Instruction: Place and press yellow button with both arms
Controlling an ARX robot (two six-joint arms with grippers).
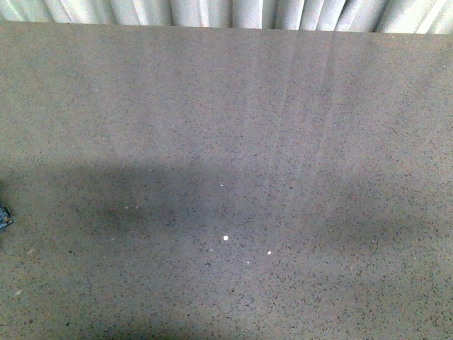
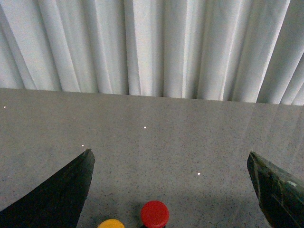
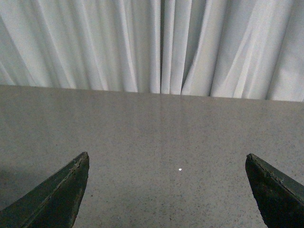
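Observation:
The yellow button [image 2: 111, 223] shows only as the top of its yellow cap at the lower edge of the left wrist view, close in front of my open left gripper [image 2: 170, 156] and between its two black fingers. My right gripper [image 3: 167, 157] is open and empty over bare table. Neither arm shows in the front view. The yellow button does not show in the front view or the right wrist view.
A red button [image 2: 154, 213] stands right beside the yellow one. A small blue-grey thing [image 1: 4, 217] sits at the left edge of the front view. The grey speckled table [image 1: 233, 142] ends at a white curtain [image 2: 152, 42] at the back.

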